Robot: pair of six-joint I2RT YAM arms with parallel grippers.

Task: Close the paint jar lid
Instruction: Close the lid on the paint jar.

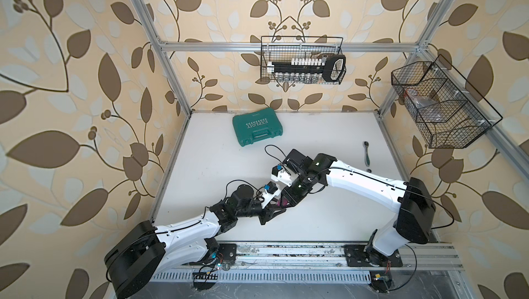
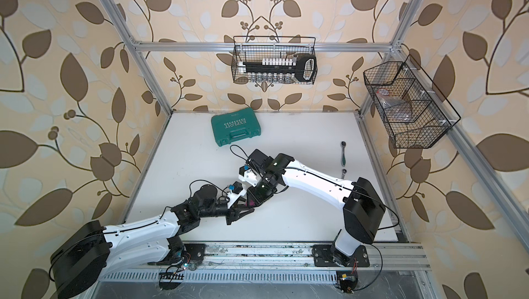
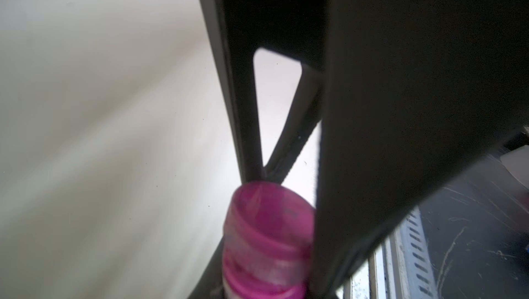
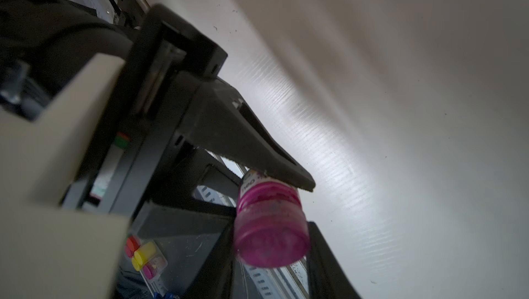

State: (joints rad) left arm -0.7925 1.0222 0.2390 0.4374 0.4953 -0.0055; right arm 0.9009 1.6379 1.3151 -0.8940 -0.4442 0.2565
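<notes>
The magenta paint jar [image 4: 259, 181] hangs above the white table with the lid [image 4: 272, 237] on it. Both top views show it as a small magenta patch [image 1: 282, 202] [image 2: 252, 203] where the two arms meet. My left gripper [image 3: 266, 283] is shut on the jar's white-labelled end; one left finger [image 4: 257, 151] presses on it. The lid end faces my right gripper [image 4: 271, 226], whose fingers [image 4: 329, 260] stand slightly open close on either side of the lid. In a top view my right gripper [image 1: 287, 196] comes down onto the jar from behind, and my left gripper [image 1: 274, 208] reaches it from the front left.
A green tool case [image 1: 257, 128] lies at the back of the table. A ratchet wrench [image 1: 367, 153] and a small socket [image 1: 369, 171] lie at the right. Wire baskets [image 1: 303, 60] [image 1: 440, 105] hang on the frame. Small yellow, red and pink pots [image 4: 143, 254] sit by the front rail.
</notes>
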